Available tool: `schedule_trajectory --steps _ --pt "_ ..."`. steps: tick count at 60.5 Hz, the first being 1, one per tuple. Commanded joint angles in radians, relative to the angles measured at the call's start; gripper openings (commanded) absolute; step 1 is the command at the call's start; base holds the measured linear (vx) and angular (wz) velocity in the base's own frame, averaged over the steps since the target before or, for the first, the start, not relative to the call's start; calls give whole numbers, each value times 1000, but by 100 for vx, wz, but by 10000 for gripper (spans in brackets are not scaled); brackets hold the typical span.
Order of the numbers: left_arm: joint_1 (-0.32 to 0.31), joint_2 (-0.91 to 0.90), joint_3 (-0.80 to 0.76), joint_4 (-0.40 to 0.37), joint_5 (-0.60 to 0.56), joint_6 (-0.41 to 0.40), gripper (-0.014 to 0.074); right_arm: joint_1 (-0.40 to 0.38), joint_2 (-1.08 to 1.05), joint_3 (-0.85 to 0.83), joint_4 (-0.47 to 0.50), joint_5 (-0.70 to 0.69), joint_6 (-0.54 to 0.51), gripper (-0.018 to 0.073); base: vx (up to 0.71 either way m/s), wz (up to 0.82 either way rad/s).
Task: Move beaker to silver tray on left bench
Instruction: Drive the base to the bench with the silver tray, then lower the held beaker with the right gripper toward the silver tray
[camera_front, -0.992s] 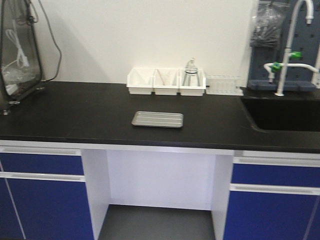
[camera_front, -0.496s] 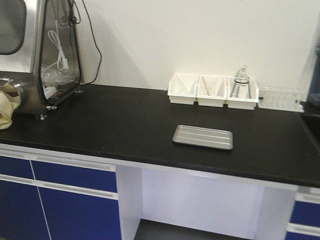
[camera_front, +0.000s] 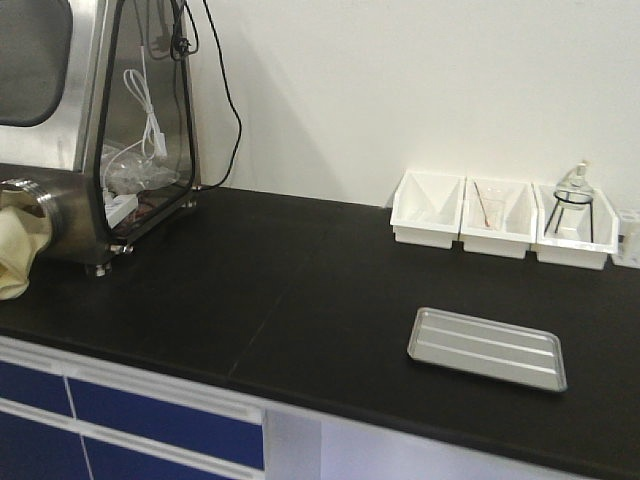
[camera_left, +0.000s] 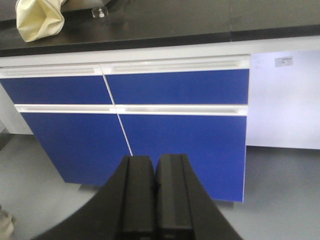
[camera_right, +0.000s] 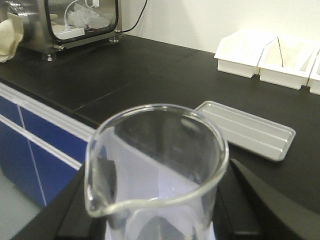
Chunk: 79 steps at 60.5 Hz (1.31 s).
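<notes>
Beaker (camera_right: 155, 170) sits upright, clamped by the right gripper (camera_right: 160, 217), short of the silver tray (camera_right: 245, 129), ready for level placement; left gripper (camera_left: 155, 200) is closed, empty.

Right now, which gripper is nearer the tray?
Right. The right gripper holds the beaker above bench height, tray just ahead. The left gripper, shut, faces the drawers below the bench, tray out of view.
</notes>
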Motion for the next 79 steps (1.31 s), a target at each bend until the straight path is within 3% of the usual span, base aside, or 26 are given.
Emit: schedule_trajectory --steps 1,79 --pt "0 -8 20 -3 -83 -2 1 -2 4 -34 -21 -65 -12 -11 44 2" --pt "0 -8 20 -3 -83 -2 1 -2 4 -34 -21 -65 -12 -11 30 -29"
